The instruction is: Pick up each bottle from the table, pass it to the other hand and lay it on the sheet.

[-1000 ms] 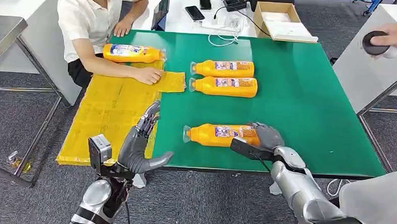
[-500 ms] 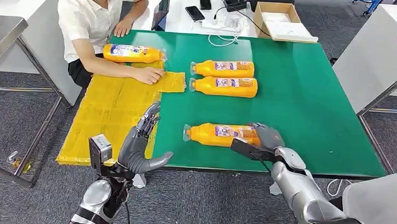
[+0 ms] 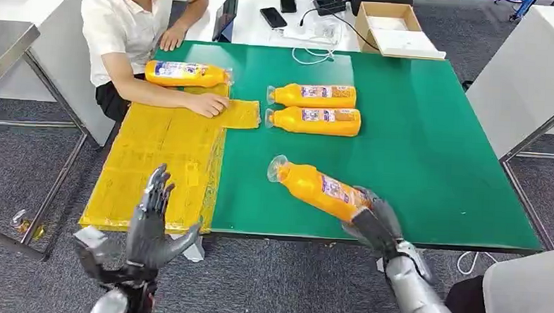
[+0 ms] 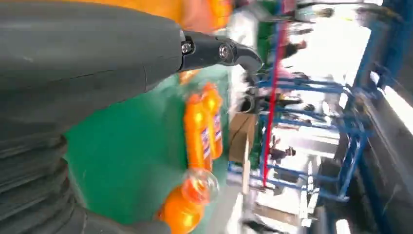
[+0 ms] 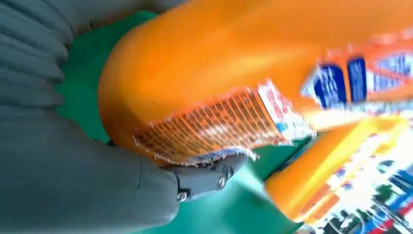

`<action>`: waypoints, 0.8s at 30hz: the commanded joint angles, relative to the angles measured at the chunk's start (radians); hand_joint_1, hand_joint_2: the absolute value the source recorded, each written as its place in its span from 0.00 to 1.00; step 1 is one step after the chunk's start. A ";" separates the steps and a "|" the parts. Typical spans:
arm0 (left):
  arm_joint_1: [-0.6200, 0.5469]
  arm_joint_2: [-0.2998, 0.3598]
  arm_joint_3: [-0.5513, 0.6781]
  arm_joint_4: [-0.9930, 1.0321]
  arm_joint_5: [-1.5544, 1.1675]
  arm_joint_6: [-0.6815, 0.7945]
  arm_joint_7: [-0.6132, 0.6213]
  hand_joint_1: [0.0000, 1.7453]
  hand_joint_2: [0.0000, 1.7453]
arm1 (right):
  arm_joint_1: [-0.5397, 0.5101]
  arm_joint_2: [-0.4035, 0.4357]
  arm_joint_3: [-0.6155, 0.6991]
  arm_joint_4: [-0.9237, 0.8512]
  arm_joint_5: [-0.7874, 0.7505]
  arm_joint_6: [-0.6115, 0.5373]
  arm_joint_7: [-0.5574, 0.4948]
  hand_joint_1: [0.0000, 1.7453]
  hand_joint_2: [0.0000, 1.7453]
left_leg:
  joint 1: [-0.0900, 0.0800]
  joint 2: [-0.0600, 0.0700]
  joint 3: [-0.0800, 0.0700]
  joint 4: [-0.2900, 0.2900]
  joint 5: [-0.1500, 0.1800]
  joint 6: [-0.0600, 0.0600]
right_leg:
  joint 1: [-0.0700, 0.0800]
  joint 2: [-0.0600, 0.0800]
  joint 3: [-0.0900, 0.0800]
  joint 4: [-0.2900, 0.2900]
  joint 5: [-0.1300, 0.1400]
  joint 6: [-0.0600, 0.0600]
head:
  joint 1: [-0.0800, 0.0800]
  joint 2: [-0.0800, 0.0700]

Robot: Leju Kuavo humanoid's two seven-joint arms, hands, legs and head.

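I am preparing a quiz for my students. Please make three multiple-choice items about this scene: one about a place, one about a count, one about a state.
1. Where does the bottle nearest the person lie?
A. at the far edge of the yellow sheet
B. in the cardboard box
C. on the floor

2. How many orange bottles are there?
A. two
B. four
C. six

3. What is the right hand doing?
A. hanging open
B. gripping a bottle
C. touching the sheet

Answers:
1 A: the far bottle rests by the yellow sheet.
2 B: with it, the bottle pair and the held bottle.
3 B: the right hand grips the held bottle's base.
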 commanded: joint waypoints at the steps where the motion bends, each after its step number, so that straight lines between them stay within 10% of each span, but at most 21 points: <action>1: -0.007 -0.007 0.009 0.021 0.005 0.046 0.025 0.00 1.00 | 0.106 0.097 0.133 -0.313 -0.088 -0.044 0.047 1.00 1.00 | -0.001 0.003 0.000 0.000 -0.001 -0.002 | -0.001 0.002 -0.003 0.002 -0.001 -0.003 | -0.002 0.000; 24: -0.108 0.032 -0.156 0.163 -0.089 -0.165 0.041 0.00 1.00 | -0.037 0.173 0.370 -0.117 -0.097 0.022 0.061 1.00 1.00 | -0.001 0.004 0.002 -0.001 0.000 -0.002 | -0.001 0.004 -0.001 0.000 0.000 -0.002 | -0.001 0.000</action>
